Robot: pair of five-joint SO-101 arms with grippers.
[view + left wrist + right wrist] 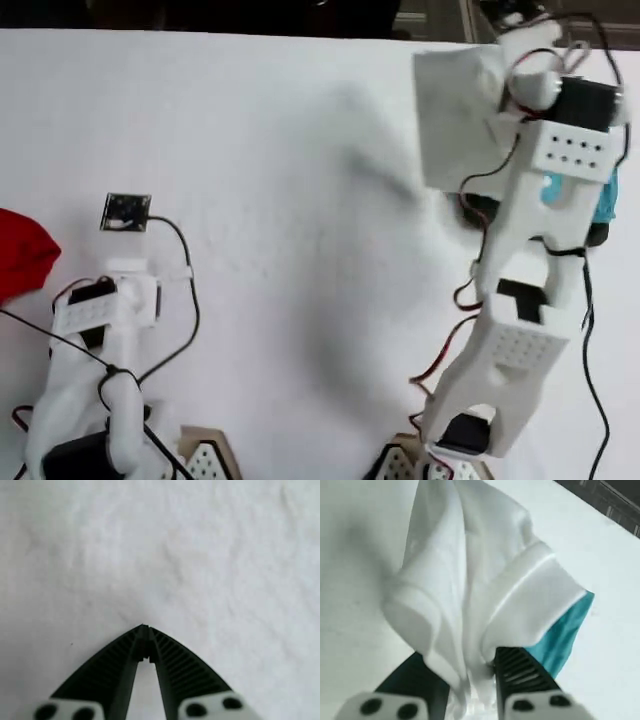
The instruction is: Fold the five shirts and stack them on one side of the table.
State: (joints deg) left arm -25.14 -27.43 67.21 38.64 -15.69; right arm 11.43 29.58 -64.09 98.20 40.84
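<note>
A white shirt (470, 570) hangs bunched from my right gripper (470, 677), which is shut on its fabric. In the high view that white shirt (455, 120) is lifted over the far right of the table, beside the right arm (545, 200). Under the arm lie a teal shirt (606, 198) and a dark shirt (482, 210); the teal shirt (567, 630) also peeks out behind the white one. A red shirt (22, 252) lies at the table's left edge. My left gripper (144, 632) is shut on nothing, low over the bare white table (160, 555).
The left arm (95, 330) stands at the near left with its cable looping beside it. The white table (300, 200) stretches wide between the two arms. Its far edge meets a dark background.
</note>
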